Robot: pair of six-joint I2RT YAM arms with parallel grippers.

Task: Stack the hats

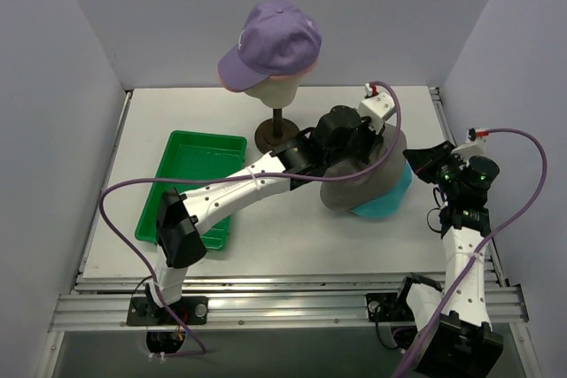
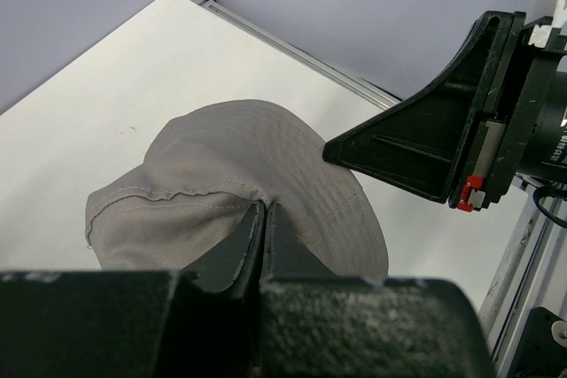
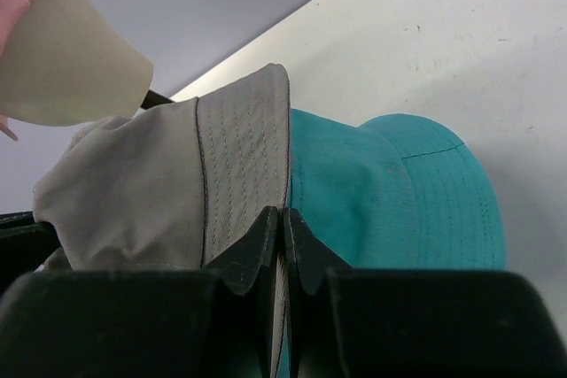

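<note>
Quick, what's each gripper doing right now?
Left gripper: closed, pinching the crown of the grey bucket hat.
Right gripper: closed on the same hat's brim.

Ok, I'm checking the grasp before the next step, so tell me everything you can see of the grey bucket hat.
The grey bucket hat is soft fabric with rows of stitching round its brim. It is crumpled and tilted, and it is held up in the air, with its teal lining showing on one side. The left gripper pinches its crown and the right gripper its brim, jaws closed on the cloth.
</note>
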